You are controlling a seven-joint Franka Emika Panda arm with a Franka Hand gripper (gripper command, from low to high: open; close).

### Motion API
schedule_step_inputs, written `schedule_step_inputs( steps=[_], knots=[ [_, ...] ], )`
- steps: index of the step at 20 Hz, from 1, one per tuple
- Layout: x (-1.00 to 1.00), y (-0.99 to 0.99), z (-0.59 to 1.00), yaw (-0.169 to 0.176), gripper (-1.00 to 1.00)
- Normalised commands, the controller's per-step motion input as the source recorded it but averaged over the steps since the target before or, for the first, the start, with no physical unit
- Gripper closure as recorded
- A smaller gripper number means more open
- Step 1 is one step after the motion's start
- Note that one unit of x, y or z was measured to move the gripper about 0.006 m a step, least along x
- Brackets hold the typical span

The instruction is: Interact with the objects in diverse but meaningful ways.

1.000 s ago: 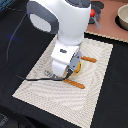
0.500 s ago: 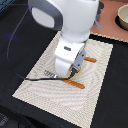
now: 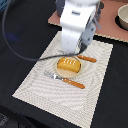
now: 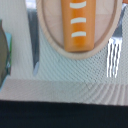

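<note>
One gripper is partly hidden behind the arm in the exterior view, but it is partly open and empty. Directly beneath it the bread loaf [image 3: 68, 64] is seen lying on the round plate [image 3: 58, 74], a knife [image 4: 33, 40] and fork [image 4: 114, 55] flanking it. Probably light, rigid and smooth, it is best gripped across its narrow sides.

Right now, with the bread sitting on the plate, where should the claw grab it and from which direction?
Probably from straight above, closing across the short sides of the bread. It lies flat in the middle of the plate, its top fully exposed. The fork and knife flank the plate along the loaf's long sides, so a low sideways approach risks knocking them.
</note>
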Motion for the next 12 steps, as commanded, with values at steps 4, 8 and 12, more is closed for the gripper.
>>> schedule_step_inputs(
  steps=[4,8,12],
  knots=[
    [-0.59,0.51,0.15,0.137,-1.0],
    [-0.55,0.38,-0.16,0.181,-1.0],
    [-0.53,0.27,-0.47,0.191,-1.0]
  ],
)
